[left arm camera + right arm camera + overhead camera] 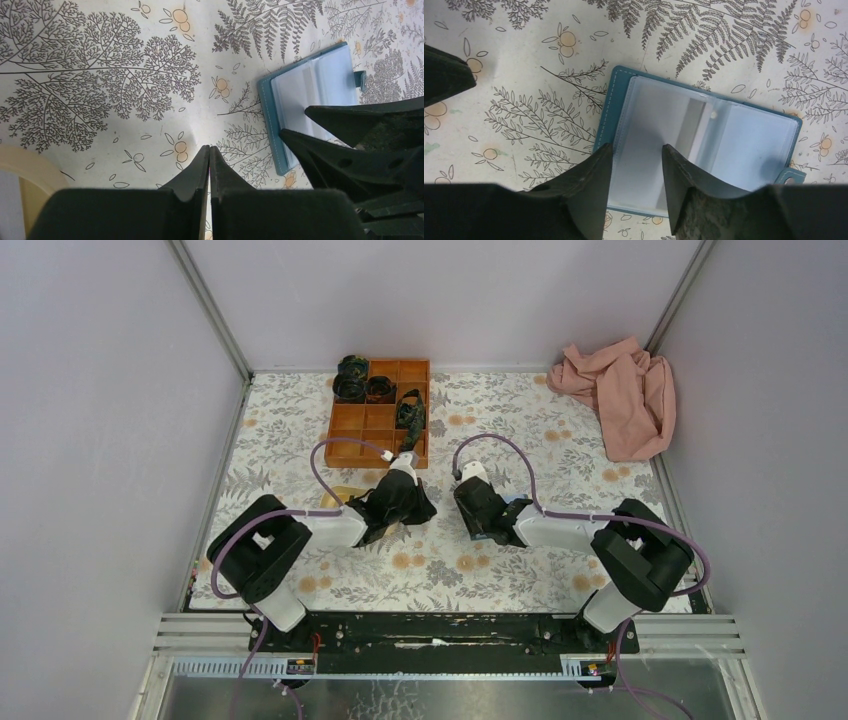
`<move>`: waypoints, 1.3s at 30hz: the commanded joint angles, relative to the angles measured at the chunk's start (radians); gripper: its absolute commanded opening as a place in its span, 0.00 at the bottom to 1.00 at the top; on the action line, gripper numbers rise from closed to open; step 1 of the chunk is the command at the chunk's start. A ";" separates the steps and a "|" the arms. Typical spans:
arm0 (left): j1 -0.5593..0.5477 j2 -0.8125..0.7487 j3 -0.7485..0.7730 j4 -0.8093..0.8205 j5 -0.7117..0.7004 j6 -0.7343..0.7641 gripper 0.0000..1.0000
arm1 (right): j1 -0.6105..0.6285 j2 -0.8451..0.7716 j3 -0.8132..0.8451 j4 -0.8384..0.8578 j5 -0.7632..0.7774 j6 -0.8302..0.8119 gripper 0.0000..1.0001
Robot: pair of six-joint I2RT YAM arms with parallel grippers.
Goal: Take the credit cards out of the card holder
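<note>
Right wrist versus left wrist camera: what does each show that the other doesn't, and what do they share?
Right wrist only: the whole open spread of the card holder, its clear sleeves and snap stud. Left wrist only: the left gripper shut and empty, the rim of a yellow tray. Both: the holder lying open on the floral tablecloth, the right gripper open over it.

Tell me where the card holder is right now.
The card holder lies open on the floral tablecloth directly beneath the right gripper; in the right wrist view it shows between the parted jaws.
</note>
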 commanded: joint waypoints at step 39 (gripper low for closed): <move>0.014 0.051 0.050 0.046 0.109 -0.023 0.03 | -0.010 -0.048 0.050 -0.080 0.149 0.071 0.61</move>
